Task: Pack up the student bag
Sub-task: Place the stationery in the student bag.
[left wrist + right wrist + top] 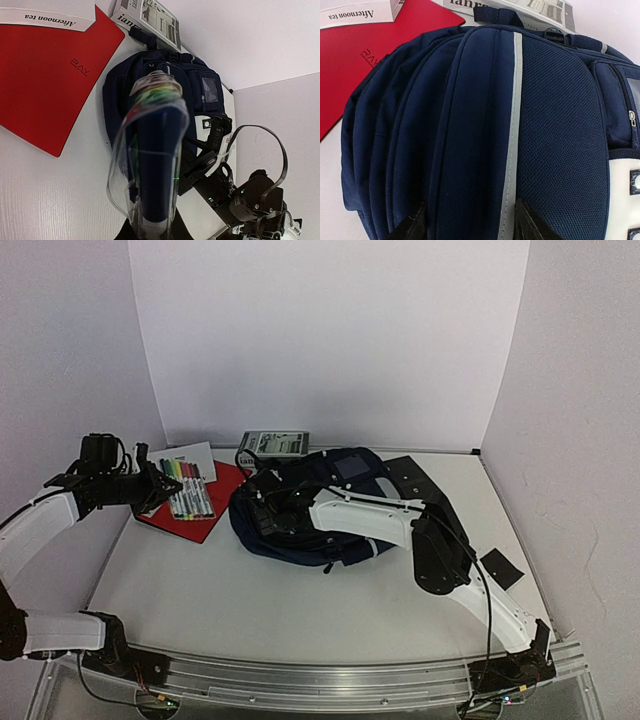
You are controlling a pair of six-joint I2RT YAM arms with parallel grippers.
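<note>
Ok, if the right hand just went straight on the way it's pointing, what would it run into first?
The student bag. The right hand straddles its navy ridge with the pale stripe, so it would press into that fabric almost at once; it may already be touching.

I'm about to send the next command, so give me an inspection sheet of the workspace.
Surface: white table, black patch at right.
Job's things: student bag lying centre.
Clutter: red folder, white card, grey box.
Grippers: left gripper shut on marker pack; right gripper straddles a bag ridge, grip unclear.
Cables: black cable looped at right arm.
Surroundings: white walls.
</note>
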